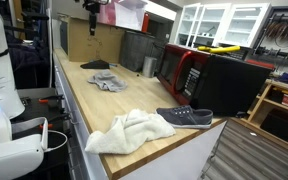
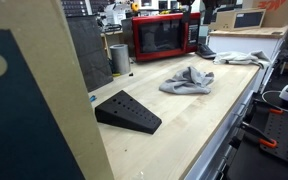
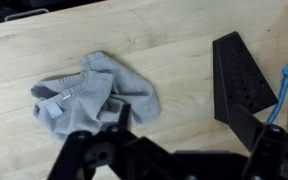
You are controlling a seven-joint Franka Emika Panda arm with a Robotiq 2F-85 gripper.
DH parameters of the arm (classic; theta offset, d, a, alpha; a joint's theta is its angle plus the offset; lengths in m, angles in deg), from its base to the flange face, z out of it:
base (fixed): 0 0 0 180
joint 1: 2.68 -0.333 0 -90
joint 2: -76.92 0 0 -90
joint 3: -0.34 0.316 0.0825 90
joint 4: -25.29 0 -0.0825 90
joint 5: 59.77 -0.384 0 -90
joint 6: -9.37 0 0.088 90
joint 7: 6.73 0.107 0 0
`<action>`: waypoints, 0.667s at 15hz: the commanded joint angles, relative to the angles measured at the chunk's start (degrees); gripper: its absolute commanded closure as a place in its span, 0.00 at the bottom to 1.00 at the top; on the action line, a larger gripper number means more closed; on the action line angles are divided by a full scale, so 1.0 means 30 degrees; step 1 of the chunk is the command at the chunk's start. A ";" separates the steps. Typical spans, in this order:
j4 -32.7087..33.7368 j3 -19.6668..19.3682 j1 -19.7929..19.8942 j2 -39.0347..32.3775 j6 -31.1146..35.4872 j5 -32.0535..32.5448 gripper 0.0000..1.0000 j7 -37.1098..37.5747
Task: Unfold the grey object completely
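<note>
My fingers (image 3: 121, 120) are spread, holding nothing; the cloth (image 3: 94, 92) lies bunched below one finger, off centre of the gap, long axis across the wrist view

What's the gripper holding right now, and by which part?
Nothing. The gripper hangs well above the counter with its fingers open and empty. The grey cloth lies crumpled on the wood, not touched by the gripper.
</note>
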 commanded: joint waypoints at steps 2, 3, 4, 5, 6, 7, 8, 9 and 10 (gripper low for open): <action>0.0036 -0.0046 -0.0044 -0.0010 -0.0044 0.0032 0.00 0.0021; 0.0036 -0.0046 -0.0044 -0.0010 -0.0044 0.0032 0.00 0.0021; 0.0036 -0.0046 -0.0044 -0.0010 -0.0044 0.0032 0.00 0.0021; 0.0036 -0.0046 -0.0044 -0.0010 -0.0044 0.0032 0.00 0.0021; 0.0036 -0.0046 -0.0044 -0.0010 -0.0044 0.0032 0.00 0.0021; 0.0036 -0.0046 -0.0044 -0.0010 -0.0044 0.0032 0.00 0.0021; 0.0036 -0.0046 -0.0044 -0.0010 -0.0044 0.0032 0.00 0.0021; 0.0156 -0.0024 -0.0002 -0.0310 -0.0028 0.0061 0.00 0.0070; 0.0187 -0.0009 0.0066 -0.0541 0.0064 0.0015 0.00 0.0265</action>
